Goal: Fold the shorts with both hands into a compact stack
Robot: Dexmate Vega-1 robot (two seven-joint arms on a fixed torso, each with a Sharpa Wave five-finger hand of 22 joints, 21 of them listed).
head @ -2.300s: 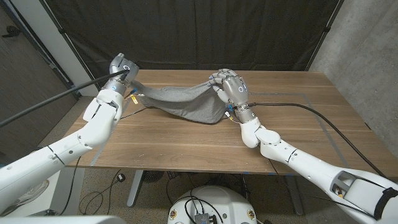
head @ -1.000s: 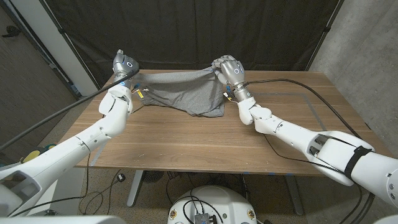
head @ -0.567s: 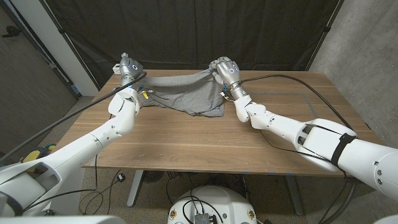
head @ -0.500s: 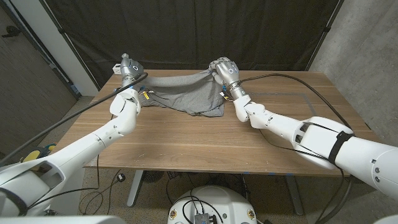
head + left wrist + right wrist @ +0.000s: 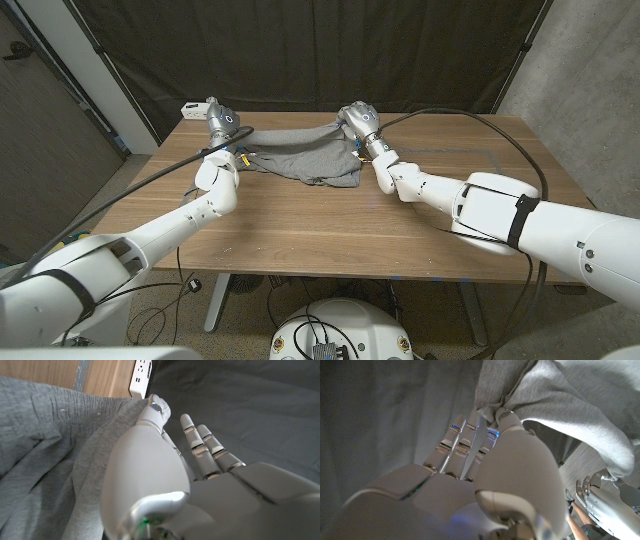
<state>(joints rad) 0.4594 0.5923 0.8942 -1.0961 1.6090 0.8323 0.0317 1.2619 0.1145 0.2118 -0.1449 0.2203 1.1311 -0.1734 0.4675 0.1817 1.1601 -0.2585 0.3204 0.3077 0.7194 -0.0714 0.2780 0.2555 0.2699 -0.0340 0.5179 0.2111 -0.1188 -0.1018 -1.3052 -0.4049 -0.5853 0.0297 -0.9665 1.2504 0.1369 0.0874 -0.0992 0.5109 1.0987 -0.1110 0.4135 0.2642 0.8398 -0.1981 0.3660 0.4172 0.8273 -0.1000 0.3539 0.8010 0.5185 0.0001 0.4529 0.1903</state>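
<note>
Nearest us, bare wood-grain table (image 5: 330,235), warm brown plank pattern, with tape lines faint at 3 o'clock. Both arms are white, smooth shells, reaching out from the bottom corners to the far edge.

Shorts (image 5: 300,160): grey soft knit, stretched along the far part of the table at 12 o'clock, between the two hands. We see the top edge pulled fairly taut and the lower part sagging in loose folds onto the wood. Which part is waistband and which is leg we cannot make out; the cloth bunches too much.

Left hand (image 5: 225,125), at 11 o'clock: metallic grey, small in the head view, the fingertips lost against the cloth. In the left wrist view, the left hand (image 5: 165,475) has its thumb pressed into the grey fabric (image 5: 50,460) while the other fingers stand straight and apart from it. We take this as a pinch on the shorts' corner, though the contact under the thumb is hidden.

Right hand (image 5: 360,118), at 12 to 1 o'clock: the right wrist view shows the right hand (image 5: 485,460) with a gathered knot of cloth (image 5: 555,395) held between thumb and fingers, wrinkles radiating from the grip.

Beyond the left hand, a white power strip (image 5: 192,109) lies at the table's far corner, its outlets visible (image 5: 141,372). A black cable (image 5: 140,205) crosses the left arm. Behind everything hangs a dark curtain (image 5: 300,50).
</note>
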